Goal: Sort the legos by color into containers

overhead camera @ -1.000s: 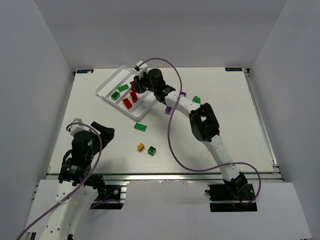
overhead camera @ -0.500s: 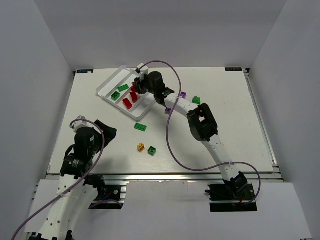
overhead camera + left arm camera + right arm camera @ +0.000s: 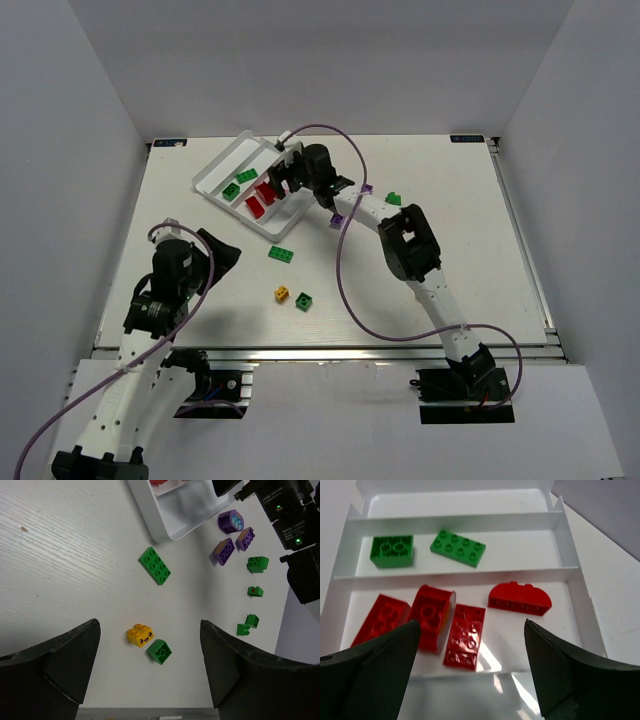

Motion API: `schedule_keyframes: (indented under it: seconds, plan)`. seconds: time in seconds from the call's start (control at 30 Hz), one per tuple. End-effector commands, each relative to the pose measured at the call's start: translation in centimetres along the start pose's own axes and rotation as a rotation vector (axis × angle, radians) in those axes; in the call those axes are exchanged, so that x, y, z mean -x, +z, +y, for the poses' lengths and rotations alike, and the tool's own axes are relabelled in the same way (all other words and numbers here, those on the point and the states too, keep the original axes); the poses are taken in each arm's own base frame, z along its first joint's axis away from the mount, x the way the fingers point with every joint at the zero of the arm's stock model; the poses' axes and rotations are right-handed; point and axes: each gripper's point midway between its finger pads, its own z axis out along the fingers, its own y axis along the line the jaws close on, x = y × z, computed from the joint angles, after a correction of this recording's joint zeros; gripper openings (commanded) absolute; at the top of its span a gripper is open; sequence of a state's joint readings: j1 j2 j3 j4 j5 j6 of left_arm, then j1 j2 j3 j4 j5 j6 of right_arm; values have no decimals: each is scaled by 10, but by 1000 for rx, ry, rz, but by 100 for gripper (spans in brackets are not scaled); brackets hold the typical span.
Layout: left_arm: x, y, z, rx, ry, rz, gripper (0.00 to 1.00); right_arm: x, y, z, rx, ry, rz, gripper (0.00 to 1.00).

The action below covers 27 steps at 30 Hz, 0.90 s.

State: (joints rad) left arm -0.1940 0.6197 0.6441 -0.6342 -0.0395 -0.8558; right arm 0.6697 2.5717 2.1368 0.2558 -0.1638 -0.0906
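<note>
The white tray [image 3: 218, 158] lies slanted at the back left. In the right wrist view its green compartment holds two green legos [image 3: 458, 548] and its red compartment several red legos [image 3: 465, 636]. My right gripper [image 3: 471, 630] hangs open just above the red ones, holding nothing. My left gripper [image 3: 148, 645] is open above the table, left of a yellow lego [image 3: 139, 634] and a small green lego [image 3: 159, 651]. A flat green lego [image 3: 154, 565] lies near the tray's corner. Purple legos [image 3: 224, 551] and more green ones [image 3: 257, 564] lie further right.
The right arm [image 3: 405, 245] stretches across the table's middle to the tray. A purple cable [image 3: 340, 280] loops over the table beside it. The table's near edge lies just below the left fingers [image 3: 235, 665].
My right gripper's jaws have opened wide over the red compartment. My left arm has shifted slightly right, toward the yellow and green legos.
</note>
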Motion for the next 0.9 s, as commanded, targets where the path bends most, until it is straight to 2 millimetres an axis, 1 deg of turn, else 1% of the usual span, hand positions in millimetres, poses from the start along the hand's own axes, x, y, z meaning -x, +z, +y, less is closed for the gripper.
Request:
schedule_keyframes:
  seconds: [0.0,0.03,0.07,0.1,0.13,0.17,0.2,0.23,0.27,0.3,0.33,0.37,0.4,0.43,0.47,0.5,0.53,0.57,0.6,0.63,0.67,0.7,0.73,0.77,0.8,0.83,0.87]
  plan:
    - [4,7,-32,-84,-23,55,86,130,-78,-3,135,-146,-128,89]
    - [-3,16,-31,-69,-26,99,83,123,-93,2,195,-160,-75,89]
    - [-3,16,-31,-69,-26,99,83,114,-92,3,199,-152,-56,89]
    - [-2,18,-33,-58,-30,115,82,142,-124,12,309,-179,-98,89]
    - [-5,23,-31,-37,-35,138,81,133,-143,17,365,-168,-44,82]
    - [-14,33,-26,8,-36,191,81,135,-159,17,386,-157,-35,76]
    - [-16,36,-27,24,-33,218,81,146,-186,14,380,-154,-33,70]
    - [-19,40,-27,39,-31,241,81,146,-201,12,370,-158,-20,55]
    - [-27,49,-24,68,-25,279,81,138,-216,12,368,-141,21,48]
    - [-31,52,-31,60,-7,292,80,135,-242,9,339,-144,40,42]
    - [-34,55,-34,67,7,298,81,131,-255,7,319,-170,56,34]
    - [-37,58,-37,75,20,303,81,123,-269,6,296,-163,88,31]
    - [-45,64,-43,98,44,320,82,114,-291,-1,220,-162,122,33]
    - [-50,68,-44,116,57,333,83,109,-302,-5,184,-163,144,39]
    - [-57,69,-45,137,68,355,84,101,-313,-7,156,-153,173,48]
    - [-67,76,-40,192,90,360,87,106,-332,-14,102,-161,168,61]
    - [-66,79,-47,197,93,352,88,87,-340,-13,98,-138,203,65]
    - [-70,80,-47,214,92,360,89,83,-348,-14,83,-123,208,69]
    - [-75,82,-48,231,80,362,92,86,-361,-18,49,-120,194,71]
    - [-79,87,-46,255,74,364,95,72,-365,-18,49,-98,217,72]
    - [-82,89,-51,270,61,360,98,69,-376,-20,36,-78,204,72]
    - [-82,90,-52,275,37,357,98,69,-376,-20,35,-67,204,72]
    - [-83,96,-45,321,39,342,98,69,-377,-22,28,-60,192,73]
    - [-79,97,-48,341,31,334,98,62,-378,-22,24,-44,196,73]
    - [-80,98,-48,372,2,328,98,60,-379,-25,22,-19,192,73]
    - [-84,105,-40,433,-1,332,98,60,-377,-27,19,-9,183,73]
    - [-84,108,-39,455,-4,329,98,60,-377,-29,16,6,180,73]
